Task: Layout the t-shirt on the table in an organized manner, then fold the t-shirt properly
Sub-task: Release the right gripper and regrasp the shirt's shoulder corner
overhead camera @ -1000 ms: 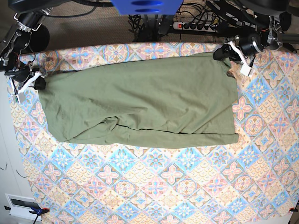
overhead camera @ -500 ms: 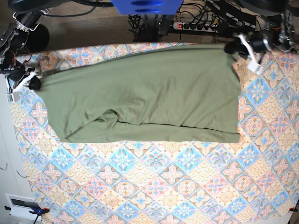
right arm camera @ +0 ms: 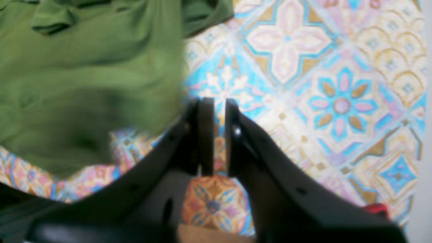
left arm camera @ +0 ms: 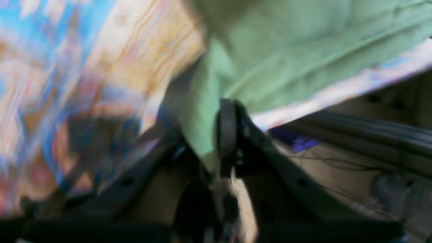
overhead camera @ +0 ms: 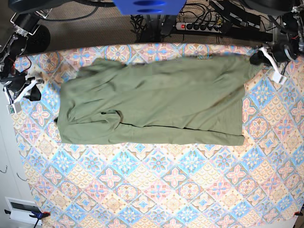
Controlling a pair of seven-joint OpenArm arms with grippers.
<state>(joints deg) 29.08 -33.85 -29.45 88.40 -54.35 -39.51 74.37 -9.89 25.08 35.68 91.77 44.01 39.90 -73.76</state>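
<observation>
T-shirt [overhead camera: 152,104] fabric is what you see first in both wrist views, olive green against the patterned table [overhead camera: 156,185]. Close in on the right wrist view, your right gripper [right arm camera: 219,135] has its two dark pads drawn almost together with only a thin slit between them, and nothing sits in that slit — the tile-pattern cloth shows straight through it. The green cloth lies just to one side of those fingers, apart from them. In the left wrist view the picture is badly blurred, but your left gripper [left arm camera: 216,135] appears to be pinched on a fold of the green fabric, which runs down between the dark fingers while the table's edge passes just behind.

Farther out, in the base view, the shirt spreads wide across the far half of the table, its long lower edge fairly straight, with a small crease and tuck near the middle of the side closer to your right arm. That end looks rumpled and rounded. The other end stretches up to a point at the far corner, where your left gripper [overhead camera: 259,57] meets it at the table's edge. Your right gripper [overhead camera: 32,91] hangs over the table near the opposite edge — clear of the shirt, with bare patterned cloth between them.
</observation>
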